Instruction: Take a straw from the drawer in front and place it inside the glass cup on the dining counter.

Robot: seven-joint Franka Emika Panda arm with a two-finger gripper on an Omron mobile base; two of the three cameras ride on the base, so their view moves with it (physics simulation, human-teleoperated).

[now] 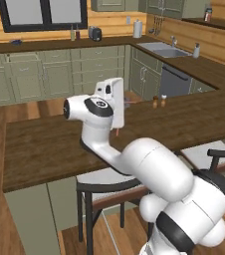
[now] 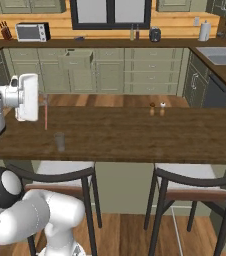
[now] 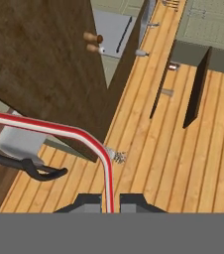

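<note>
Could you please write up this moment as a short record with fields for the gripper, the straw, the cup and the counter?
gripper: shut on the straw, held above the dining counter
straw: red-pink, bent, hanging roughly upright from the hand, not in the cup
glass cup: clear, upright on the counter, lower right of the straw in the right base view
dining counter: dark wood; two small shakers stand farther along

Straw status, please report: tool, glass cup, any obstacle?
Tool shut on thin red-pink straw. Clear glass cup upright on dark wood dining counter, below straw. No obstacle seen.
</note>
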